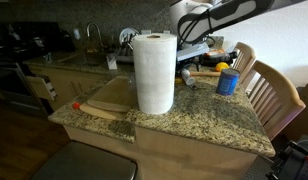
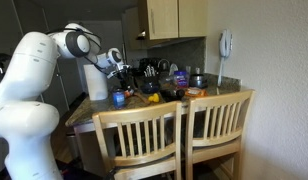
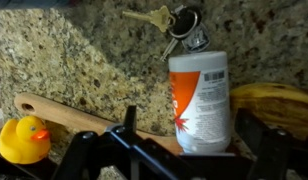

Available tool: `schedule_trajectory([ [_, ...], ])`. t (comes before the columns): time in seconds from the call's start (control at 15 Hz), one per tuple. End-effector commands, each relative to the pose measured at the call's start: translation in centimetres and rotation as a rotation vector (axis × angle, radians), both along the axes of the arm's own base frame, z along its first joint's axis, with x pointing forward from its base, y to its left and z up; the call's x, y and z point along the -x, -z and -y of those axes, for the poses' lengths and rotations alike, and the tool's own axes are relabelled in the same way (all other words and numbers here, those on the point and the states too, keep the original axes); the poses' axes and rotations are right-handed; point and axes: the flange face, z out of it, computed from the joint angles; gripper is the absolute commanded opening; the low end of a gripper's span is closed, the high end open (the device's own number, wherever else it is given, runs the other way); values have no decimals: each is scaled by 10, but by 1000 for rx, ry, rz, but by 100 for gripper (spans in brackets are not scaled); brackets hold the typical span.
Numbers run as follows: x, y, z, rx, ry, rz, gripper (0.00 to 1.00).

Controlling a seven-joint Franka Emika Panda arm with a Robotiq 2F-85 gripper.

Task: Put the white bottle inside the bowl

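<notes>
The white bottle (image 3: 199, 95) has an orange label and lies on the granite counter; in the wrist view it sits between my two dark fingers. My gripper (image 3: 194, 125) is open around it, with a gap on each side of the bottle. In both exterior views the gripper (image 1: 190, 72) (image 2: 124, 68) is low over the counter, beside the paper towel roll (image 1: 154, 72). I cannot make out the bowl in any view.
Keys (image 3: 172, 20), a wooden spoon (image 3: 64, 112), a yellow rubber duck (image 3: 22, 138) and a banana (image 3: 272, 100) lie around the bottle. A blue container with a silver top (image 1: 227, 80) stands nearby. Two wooden chairs (image 2: 174, 135) stand at the counter's edge.
</notes>
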Motion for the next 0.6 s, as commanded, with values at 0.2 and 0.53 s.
schedule_trajectory([
  [0.2, -2, 26, 21, 6, 42, -55, 100],
  [0.53, -2, 26, 20, 6, 41, -56, 100],
])
